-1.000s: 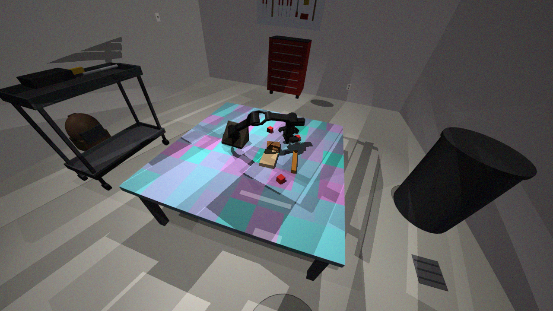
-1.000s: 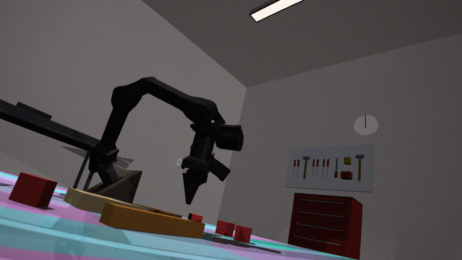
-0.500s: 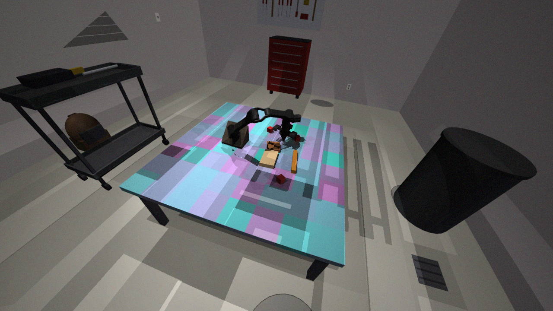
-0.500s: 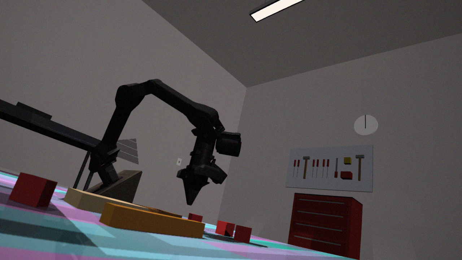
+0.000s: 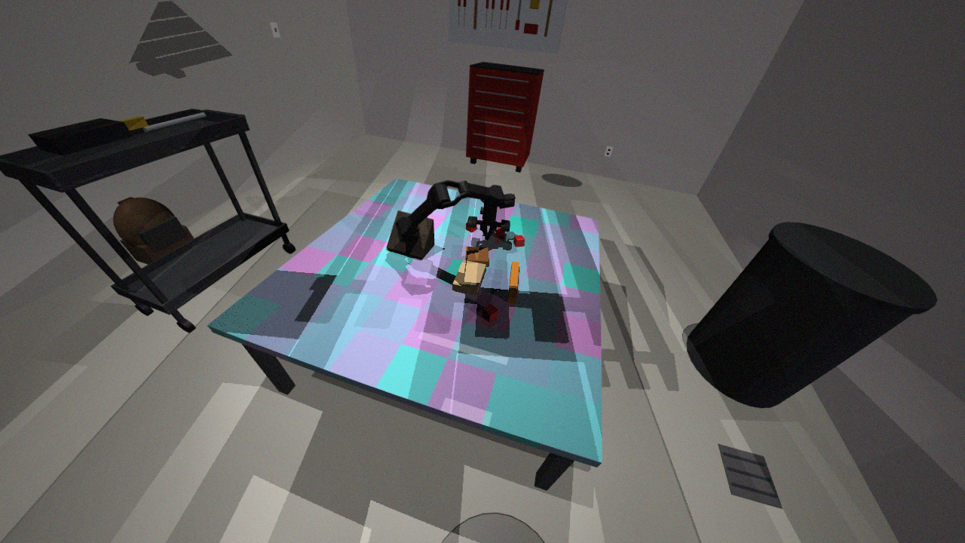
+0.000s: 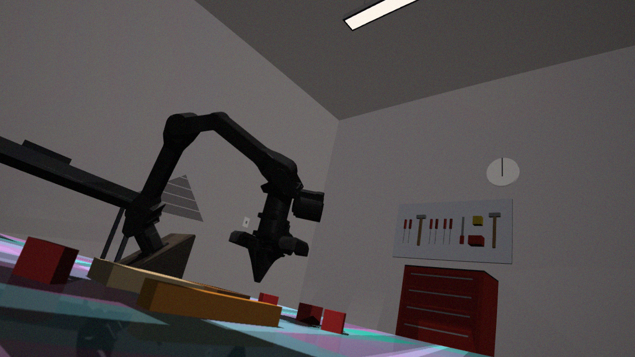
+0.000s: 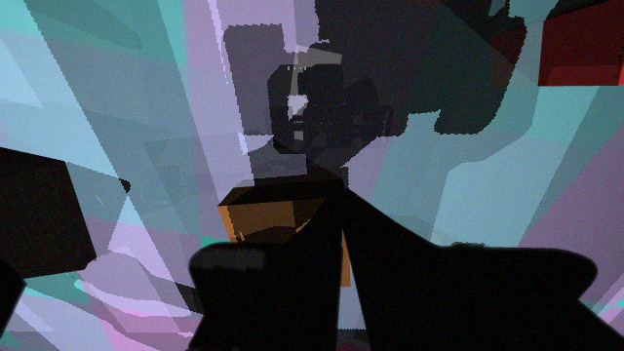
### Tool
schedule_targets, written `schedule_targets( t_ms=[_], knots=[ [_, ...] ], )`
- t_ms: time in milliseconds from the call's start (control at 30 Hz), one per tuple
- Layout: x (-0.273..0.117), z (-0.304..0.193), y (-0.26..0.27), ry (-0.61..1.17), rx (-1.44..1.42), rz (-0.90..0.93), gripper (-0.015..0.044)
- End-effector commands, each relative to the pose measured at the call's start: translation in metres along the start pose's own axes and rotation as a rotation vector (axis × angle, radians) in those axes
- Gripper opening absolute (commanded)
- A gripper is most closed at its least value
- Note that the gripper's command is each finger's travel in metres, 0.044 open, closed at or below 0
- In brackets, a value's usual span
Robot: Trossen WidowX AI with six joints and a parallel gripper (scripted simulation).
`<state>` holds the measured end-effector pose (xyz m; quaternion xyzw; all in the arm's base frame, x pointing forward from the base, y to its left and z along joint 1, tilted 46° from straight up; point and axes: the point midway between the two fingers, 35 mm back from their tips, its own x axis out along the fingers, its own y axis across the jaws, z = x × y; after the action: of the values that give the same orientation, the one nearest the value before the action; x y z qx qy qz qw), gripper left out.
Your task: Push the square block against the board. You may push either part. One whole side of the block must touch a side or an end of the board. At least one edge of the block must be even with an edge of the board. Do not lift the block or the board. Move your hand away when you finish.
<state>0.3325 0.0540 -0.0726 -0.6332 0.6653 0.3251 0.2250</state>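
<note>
The gripper (image 5: pixel 488 236) (image 6: pixel 257 278) (image 7: pixel 339 195) is clenched on nothing, its fingertips pointing down above the tabletop (image 5: pixel 378 351) (image 6: pixel 89 293) (image 7: pixel 468 195). Near it lie 3 wooden pieces: a brown-orange block (image 5: pixel 477 256) (image 7: pixel 263 216), a tan slab (image 5: pixel 470 276) (image 6: pixel 128 277) and a long orange bar (image 5: pixel 514 280) (image 6: pixel 213 306). The pictures do not settle which ones are the task's square block and board. In the top view, the brown-orange block is right by the tan slab's far end; whether they touch, I cannot tell. The bar lies apart from the slab. There are 4 red cubes: 1 cube (image 5: pixel 488 312) (image 6: pixel 45 260) near the slab's near end, and 3 others (image 5: pixel 519 240) (image 6: pixel 333 321) (image 7: pixel 577 54) around the gripper's side of the tabletop.
</note>
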Motion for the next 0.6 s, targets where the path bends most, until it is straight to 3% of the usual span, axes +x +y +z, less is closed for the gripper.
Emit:
schedule_targets(
  t_ms=[0,167,300,567],
  knots=[
    [0.001,0.007,0.009,-0.001,-0.099,0.001,0.0000],
    [0.004,0.007,0.009,-0.001,-0.099,0.001,0.0000],
    [0.053,0.007,0.008,0.001,-0.099,0.001,0.0000],
    [0.056,0.006,0.008,0.001,-0.099,0.001,0.0000]
  ],
)
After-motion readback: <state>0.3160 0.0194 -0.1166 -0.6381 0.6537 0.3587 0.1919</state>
